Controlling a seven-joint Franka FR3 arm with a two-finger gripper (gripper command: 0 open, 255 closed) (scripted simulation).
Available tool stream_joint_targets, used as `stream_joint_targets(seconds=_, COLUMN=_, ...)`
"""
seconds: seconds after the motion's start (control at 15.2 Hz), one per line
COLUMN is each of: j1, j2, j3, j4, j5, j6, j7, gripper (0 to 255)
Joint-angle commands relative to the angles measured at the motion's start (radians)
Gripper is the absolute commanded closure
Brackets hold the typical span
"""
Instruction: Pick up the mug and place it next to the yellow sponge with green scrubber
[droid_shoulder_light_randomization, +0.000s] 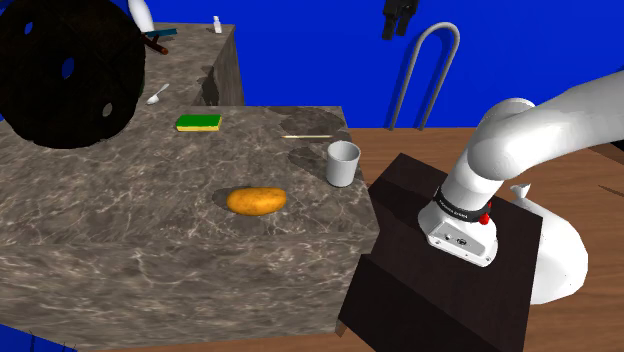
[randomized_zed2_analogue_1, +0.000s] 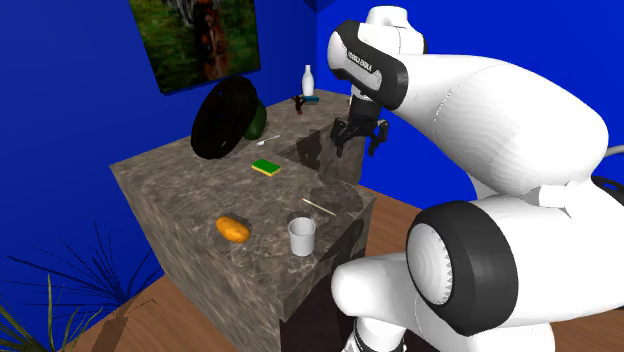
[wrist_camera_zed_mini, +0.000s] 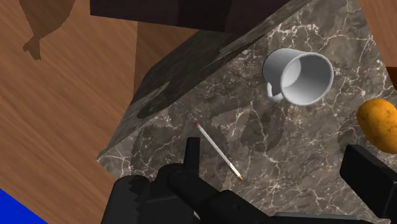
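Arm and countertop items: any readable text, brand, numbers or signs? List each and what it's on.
Dark joint band on the arm, second exterior view: white lettering, too blurred to read.
Dark band at the arm's base, shoulder view: small white lettering, too small to read.
Mug, sponge, bottle, wall picture: no text on them.
Nothing can be quoted.

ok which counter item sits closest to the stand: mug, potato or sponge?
The white mug: upright at the edge of the counter, beside the dark stand. The potato lies mid-counter; the sponge is farther back.
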Motion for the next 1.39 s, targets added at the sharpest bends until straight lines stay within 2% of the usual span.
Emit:
stream_joint_targets(seconds=0.0, j1=0.000, j2=0.000, j3=0.000, j4=0.000, j5=0.000, j6=0.000, j7=0.000, gripper=0)
stream_joint_targets(seconds=0.73, j1=0.077, j2=-0.024, j3=0.222, j4=-0.282, j5=0.074, j6=0.263, j7=0.150, gripper=0)
stream_joint_targets(seconds=1.32, j1=0.147, j2=0.106, j3=0.427, j4=-0.414, j5=0.137, j6=0.518, j7=0.289, gripper=0)
